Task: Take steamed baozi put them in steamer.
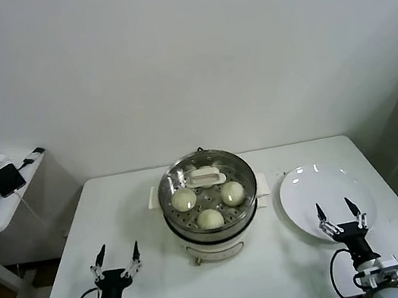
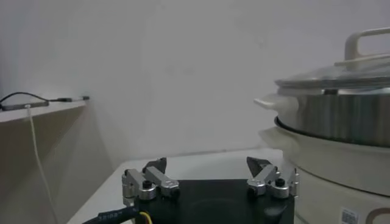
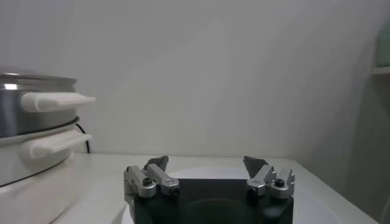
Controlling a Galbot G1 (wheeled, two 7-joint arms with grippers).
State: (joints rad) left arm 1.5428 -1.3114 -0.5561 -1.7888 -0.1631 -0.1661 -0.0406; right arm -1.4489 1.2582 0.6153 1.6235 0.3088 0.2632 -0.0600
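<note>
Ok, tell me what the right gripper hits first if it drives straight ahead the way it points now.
The right gripper, open at the table's near edge, points toward the back wall. Its line runs low over the empty white plate; the steamer sits off to the side. The path looks free up to the wall, though depth is uncertain.

Both arms rest low at the near edge. The left gripper (image 1: 115, 259) sits near left, fingers (image 2: 159, 166) spread wide and empty. The right gripper (image 1: 338, 214) sits near right, likewise spread and empty.
</note>
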